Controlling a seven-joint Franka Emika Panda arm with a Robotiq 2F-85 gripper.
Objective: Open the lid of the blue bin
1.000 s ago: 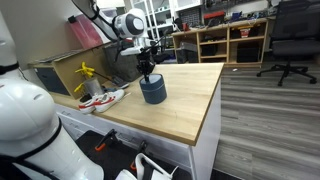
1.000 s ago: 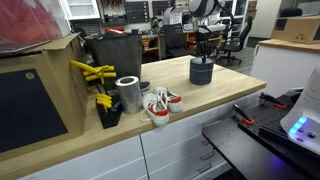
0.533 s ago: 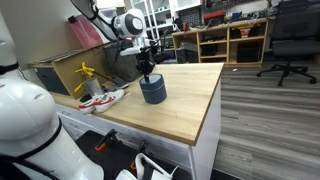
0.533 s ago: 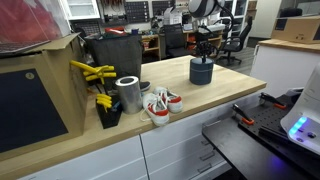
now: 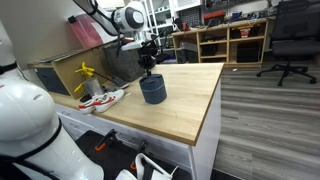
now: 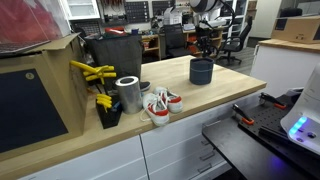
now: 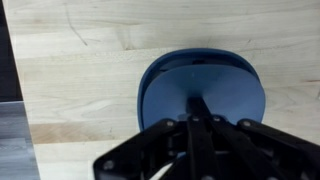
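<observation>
Wrist view: claw [image 7: 197, 118] at lower middle, fingers pinched shut on dark stub at centre of lid [image 7: 215, 85]. In both exterior views blue bin [image 5: 152, 92] [image 6: 201, 72] sits mid-frame on wooden worktop [image 5: 195, 105], just below claw. Lid on or off bin: cannot tell.

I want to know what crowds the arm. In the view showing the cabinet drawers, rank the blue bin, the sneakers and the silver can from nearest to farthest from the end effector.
1. blue bin, right below the end effector.
2. sneakers, mid-counter by the front edge.
3. silver can, just past the sneakers.
</observation>
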